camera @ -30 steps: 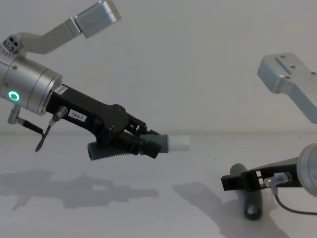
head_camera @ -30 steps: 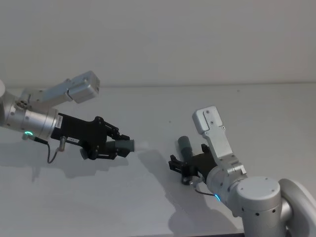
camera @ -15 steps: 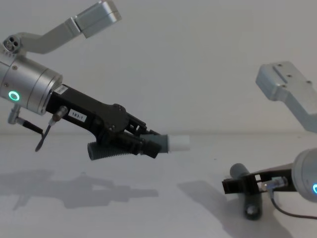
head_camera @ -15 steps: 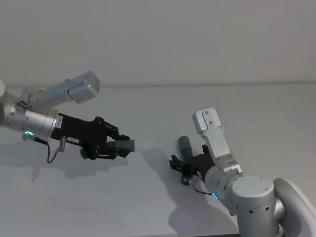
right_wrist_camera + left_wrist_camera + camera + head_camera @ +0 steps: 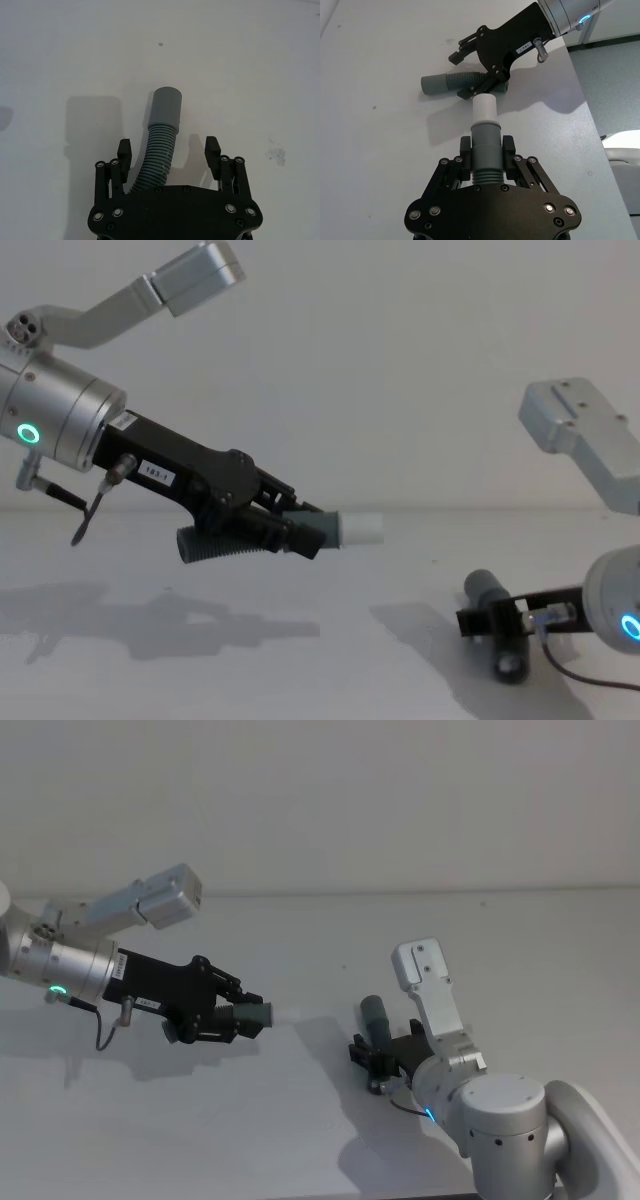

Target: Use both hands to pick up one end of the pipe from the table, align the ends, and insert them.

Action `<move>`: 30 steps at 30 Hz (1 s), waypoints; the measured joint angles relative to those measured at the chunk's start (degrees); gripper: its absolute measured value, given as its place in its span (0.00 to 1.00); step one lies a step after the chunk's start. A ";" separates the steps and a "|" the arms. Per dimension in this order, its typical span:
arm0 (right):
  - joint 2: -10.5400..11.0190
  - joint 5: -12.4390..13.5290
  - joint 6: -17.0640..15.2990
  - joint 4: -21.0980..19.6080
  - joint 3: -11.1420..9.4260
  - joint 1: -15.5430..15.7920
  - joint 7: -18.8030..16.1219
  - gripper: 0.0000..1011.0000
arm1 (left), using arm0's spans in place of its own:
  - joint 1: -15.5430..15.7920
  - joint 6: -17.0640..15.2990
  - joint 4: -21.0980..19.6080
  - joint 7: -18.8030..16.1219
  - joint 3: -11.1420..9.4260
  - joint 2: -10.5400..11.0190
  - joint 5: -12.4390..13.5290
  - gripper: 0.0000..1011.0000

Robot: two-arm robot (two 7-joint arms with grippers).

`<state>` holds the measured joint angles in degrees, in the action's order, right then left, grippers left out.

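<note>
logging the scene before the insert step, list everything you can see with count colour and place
white-tipped pipe piece: 1, dark grey with a white tip, held off the table in the left claw
plain pipe piece: 1, dark grey, lying on the table between the right claw's fingers
table: 1, white, under everything
wall: 1, pale grey, behind the table
speck: 1, dark, on the table beyond the plain pipe piece
left claw: 1, black, raised on the left, shut on the white-tipped pipe piece
right claw: 1, black, low at the table on the right, open, a finger on either side of the plain pipe piece
</note>
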<state>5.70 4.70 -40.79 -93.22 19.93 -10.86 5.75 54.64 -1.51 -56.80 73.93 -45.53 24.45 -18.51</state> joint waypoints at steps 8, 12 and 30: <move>-1.04 -0.11 -0.41 0.59 -0.68 -0.25 0.45 0.66 | 0.00 0.00 0.00 0.00 0.00 0.00 0.00 0.33; -1.49 -0.11 -0.45 0.72 -1.00 -0.34 0.48 0.55 | 0.00 0.00 0.00 0.00 0.00 0.00 0.00 0.33; -2.15 0.18 1.00 0.71 -1.64 -0.24 -1.06 0.23 | 0.00 0.00 0.00 0.00 0.00 0.00 0.00 0.33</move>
<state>3.55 4.88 -39.79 -92.52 18.29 -11.10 4.69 54.64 -1.51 -56.80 73.93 -45.52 24.45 -18.52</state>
